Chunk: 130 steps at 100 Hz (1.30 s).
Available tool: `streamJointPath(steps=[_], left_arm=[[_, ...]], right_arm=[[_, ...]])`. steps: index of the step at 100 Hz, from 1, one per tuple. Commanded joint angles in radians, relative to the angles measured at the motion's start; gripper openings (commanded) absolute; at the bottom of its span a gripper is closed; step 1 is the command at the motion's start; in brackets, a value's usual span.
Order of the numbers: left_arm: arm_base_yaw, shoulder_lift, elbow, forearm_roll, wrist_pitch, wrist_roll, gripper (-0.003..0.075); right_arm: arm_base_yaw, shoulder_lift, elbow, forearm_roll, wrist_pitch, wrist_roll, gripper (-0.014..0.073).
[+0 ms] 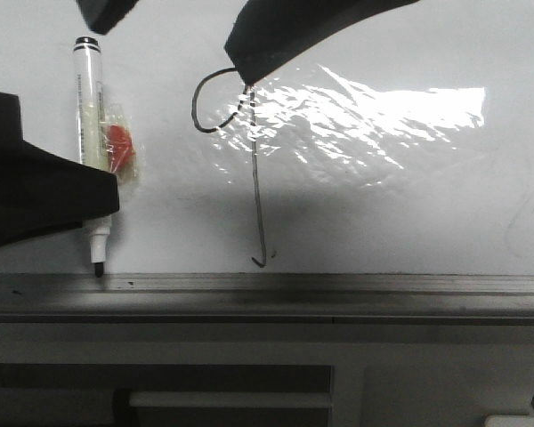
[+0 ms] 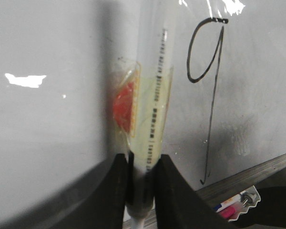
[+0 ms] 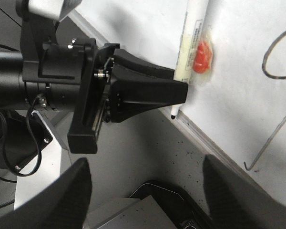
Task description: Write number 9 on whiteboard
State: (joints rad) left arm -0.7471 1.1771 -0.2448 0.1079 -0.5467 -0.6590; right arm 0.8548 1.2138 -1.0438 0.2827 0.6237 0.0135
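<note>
The number 9 (image 1: 256, 196) is drawn in thin black line on the whiteboard (image 1: 400, 213), with its loop at the top and a small hook at the foot. It also shows in the left wrist view (image 2: 212, 109) and the right wrist view (image 3: 271, 138). My left gripper (image 1: 107, 196) (image 2: 142, 171) is shut on the white marker pen (image 1: 93, 116) (image 2: 152, 95), left of the 9. The pen's black tip (image 1: 99, 269) points at the board's lower edge. My right gripper (image 3: 148, 191) is open and empty, above the board; its fingers (image 1: 276, 36) cover the loop's top.
A grey metal rail (image 1: 338, 294) runs along the board's lower edge. A glare patch (image 1: 365, 116) lies right of the 9. A small tray with more markers (image 2: 236, 207) sits beyond the rail. A dark box (image 3: 171, 200) lies below the right gripper.
</note>
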Motion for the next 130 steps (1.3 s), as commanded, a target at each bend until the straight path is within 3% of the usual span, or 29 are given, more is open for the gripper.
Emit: streamJointPath(steps=[1, 16, 23, 65, 72, 80, 87, 90, 106, 130], left_arm=[[-0.002, -0.008, -0.026, -0.003, -0.075, -0.014, 0.0078], [-0.002, -0.008, -0.026, -0.003, -0.099, -0.014, 0.0335], [-0.002, -0.008, -0.026, -0.003, -0.133, -0.014, 0.0399], [-0.002, -0.033, -0.017, 0.023, -0.212, -0.014, 0.0409], [-0.002, -0.058, -0.011, 0.026, -0.219, -0.014, 0.0409], [0.002, -0.111, 0.008, 0.037, -0.231, -0.014, 0.0407], [0.002, -0.174, 0.032, 0.04, -0.231, -0.009, 0.0365], [0.002, -0.194, 0.043, 0.048, -0.231, -0.009, 0.0339], [0.002, -0.356, 0.106, 0.153, -0.214, 0.003, -0.0015], [0.002, -0.543, 0.219, 0.17, -0.197, 0.017, -0.002]], right_arm=[[0.002, -0.019, -0.034, 0.014, -0.05, -0.004, 0.044], [0.002, -0.019, -0.034, 0.014, -0.045, -0.004, 0.044], [0.002, -0.019, -0.034, 0.014, -0.045, -0.004, 0.044], [0.002, -0.019, -0.034, -0.006, -0.037, -0.004, 0.0433], [0.002, -0.021, -0.034, -0.047, -0.037, -0.004, 0.0356], [0.002, -0.032, -0.03, -0.088, -0.045, -0.004, 0.0168], [0.002, -0.058, -0.005, -0.108, -0.079, -0.004, -0.0029], [0.002, -0.067, 0.009, -0.109, -0.1, -0.004, -0.0071], [0.002, -0.183, 0.158, -0.122, -0.282, -0.004, -0.0062], [0.002, -0.448, 0.501, -0.16, -0.639, -0.004, -0.0062]])
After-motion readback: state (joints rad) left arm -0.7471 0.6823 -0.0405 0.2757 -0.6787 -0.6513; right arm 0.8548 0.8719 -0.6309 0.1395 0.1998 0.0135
